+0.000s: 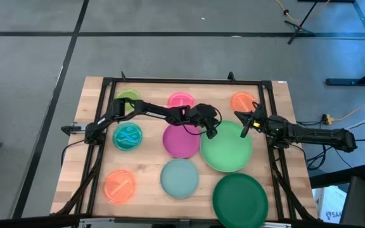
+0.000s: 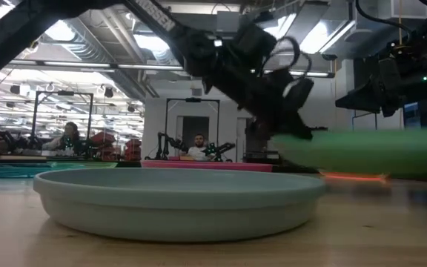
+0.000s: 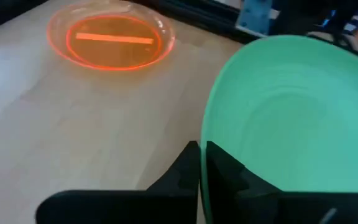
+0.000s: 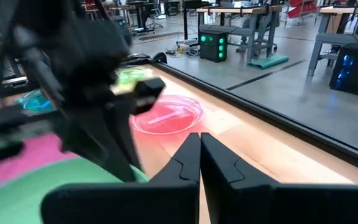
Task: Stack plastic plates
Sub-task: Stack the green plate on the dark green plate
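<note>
The large light green plate (image 1: 228, 151) lies right of the table's middle, and my left gripper (image 1: 209, 131) is shut on its left rim. In the low view the light green plate (image 2: 362, 152) shows raised off the wood. My right gripper (image 1: 243, 125) is shut and hovers over the plate's far right rim; whether it touches it I cannot tell. The magenta plate (image 1: 181, 140), grey-teal plate (image 1: 179, 177) and dark green plate (image 1: 240, 199) rest flat on the table. My left gripper (image 3: 202, 149) pinches the light green plate's rim (image 3: 205, 134) on the plate's left side, one finger (image 3: 188, 165) outside the rim and one (image 3: 225, 168) inside the bowl. It comes from the table's left, slanting down. The held edge is lifted off the table.
Small translucent plates lie around: lime (image 1: 128, 99), pink (image 1: 181, 100) and orange (image 1: 243, 101) along the far edge, teal (image 1: 127, 136) at the left, a second orange (image 1: 120, 185) near the front left. A black frame (image 1: 182, 81) borders the table.
</note>
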### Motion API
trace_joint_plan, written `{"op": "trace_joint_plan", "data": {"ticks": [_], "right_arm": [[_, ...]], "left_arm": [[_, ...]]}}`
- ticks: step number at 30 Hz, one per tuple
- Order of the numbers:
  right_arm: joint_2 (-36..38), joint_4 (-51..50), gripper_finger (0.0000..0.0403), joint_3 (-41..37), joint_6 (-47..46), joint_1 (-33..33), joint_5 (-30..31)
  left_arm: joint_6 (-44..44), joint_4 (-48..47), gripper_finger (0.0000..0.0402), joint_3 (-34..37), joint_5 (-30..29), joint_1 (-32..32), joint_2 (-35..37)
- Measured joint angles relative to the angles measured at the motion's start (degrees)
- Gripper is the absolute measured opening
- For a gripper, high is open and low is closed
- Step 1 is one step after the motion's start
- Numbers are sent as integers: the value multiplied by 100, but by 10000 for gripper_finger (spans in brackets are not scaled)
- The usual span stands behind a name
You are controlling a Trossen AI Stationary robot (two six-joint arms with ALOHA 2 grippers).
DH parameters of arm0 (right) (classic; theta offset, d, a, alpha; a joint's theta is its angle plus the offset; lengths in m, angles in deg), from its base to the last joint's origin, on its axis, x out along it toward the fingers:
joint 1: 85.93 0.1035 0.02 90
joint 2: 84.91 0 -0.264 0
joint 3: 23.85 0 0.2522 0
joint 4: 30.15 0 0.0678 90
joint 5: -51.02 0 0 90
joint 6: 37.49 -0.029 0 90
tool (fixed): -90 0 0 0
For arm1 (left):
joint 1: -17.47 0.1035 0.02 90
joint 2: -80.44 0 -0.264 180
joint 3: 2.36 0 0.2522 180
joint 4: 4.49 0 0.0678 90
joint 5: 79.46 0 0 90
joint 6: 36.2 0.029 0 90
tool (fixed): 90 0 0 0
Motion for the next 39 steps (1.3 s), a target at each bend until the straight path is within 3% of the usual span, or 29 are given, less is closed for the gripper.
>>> {"op": "trace_joint_plan", "data": {"ticks": [7,14,19,26,39], "right_arm": [[4,22,5,382,32,-1,57],[12,68,5,637,-5,-1,-282],[11,249,5,640,-155,1,-753],[4,290,5,640,-486,6,-1857],[11,425,5,865,-1058,3,-2177]], "left_arm": [[190,-189,4,0,190,-319,382],[72,-48,4,0,432,-870,393],[-33,267,5,-2,264,-1310,393],[-292,645,6,-37,-318,-1863,168],[-315,587,7,-1714,-29,-2043,-1209]]}}
